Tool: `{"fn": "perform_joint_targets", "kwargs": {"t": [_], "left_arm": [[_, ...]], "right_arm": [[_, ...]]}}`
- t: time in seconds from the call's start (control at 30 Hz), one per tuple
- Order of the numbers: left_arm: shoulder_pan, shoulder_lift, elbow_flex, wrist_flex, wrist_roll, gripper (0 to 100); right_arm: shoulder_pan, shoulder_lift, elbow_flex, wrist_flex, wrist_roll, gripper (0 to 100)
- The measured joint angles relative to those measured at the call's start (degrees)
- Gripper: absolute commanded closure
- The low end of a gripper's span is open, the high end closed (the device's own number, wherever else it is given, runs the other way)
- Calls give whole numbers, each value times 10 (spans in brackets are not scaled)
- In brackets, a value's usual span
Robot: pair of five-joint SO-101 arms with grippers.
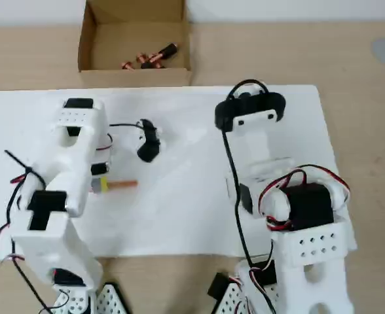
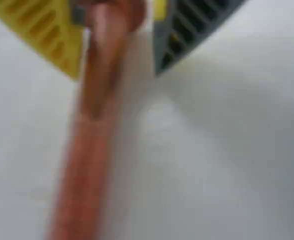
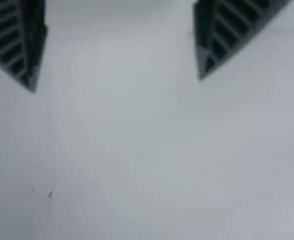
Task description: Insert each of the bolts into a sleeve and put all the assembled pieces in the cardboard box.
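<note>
The table [image 1: 366,124] was a light wood top, bare along its far and right-hand sides. Most of its middle was covered by a white sheet [image 1: 192,216] laid flat and running nearly to the near edge. A cardboard box [image 1: 137,78] stood open on the wood at the far side, its front wall right against the far edge of the sheet. Off in the far right corner, well apart from the sheet, a small grey disc [image 1: 384,49] lay on the wood. On the left half of the sheet was a copper bolt [image 1: 122,185], low over the paper, though I could not tell whether it actually rested there.
</note>
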Motion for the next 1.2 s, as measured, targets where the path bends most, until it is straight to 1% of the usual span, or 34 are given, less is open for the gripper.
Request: {"fn": "perform_joint_targets", "kwargs": {"t": [0.13, 0.27, 0.33, 0.43, 0.53, 0.6, 0.67, 0.8, 0.87, 0.9, 0.93, 1.07, 1.2], "left_arm": [[-15, 7, -48, 2, 35, 871], [-17, 8, -105, 82, 68, 874], [-17, 8, -142, 122, 104, 874], [-17, 8, -185, 141, 177, 874], [-18, 8, -214, 145, 303, 875], [-18, 8, -215, 145, 425, 876], [-18, 8, -204, 145, 574, 876], [-20, 8, -176, 145, 920, 876], [-23, 8, -171, 145, 1055, 876], [-23, 8, -171, 145, 1102, 876], [-23, 8, -171, 145, 1128, 876], [-25, 8, -168, 145, 1197, 876], [-32, 8, -148, 145, 1303, 873]], "right_arm": [[0, 0, 0, 0, 5, 752], [0, 0, 0, 0, 5, 752], [0, 0, 0, 0, 5, 752], [0, 0, 0, 0, 5, 752], [0, 0, 0, 0, 5, 752], [0, 0, 0, 0, 5, 752], [0, 0, 0, 0, 5, 752], [0, 0, 0, -11, 5, 752], [0, 0, 0, -15, 5, 752], [0, 0, 0, -16, 5, 752], [0, 0, 0, -16, 5, 752], [0, 0, 0, -16, 5, 752], [0, 0, 0, -16, 5, 752]]}}
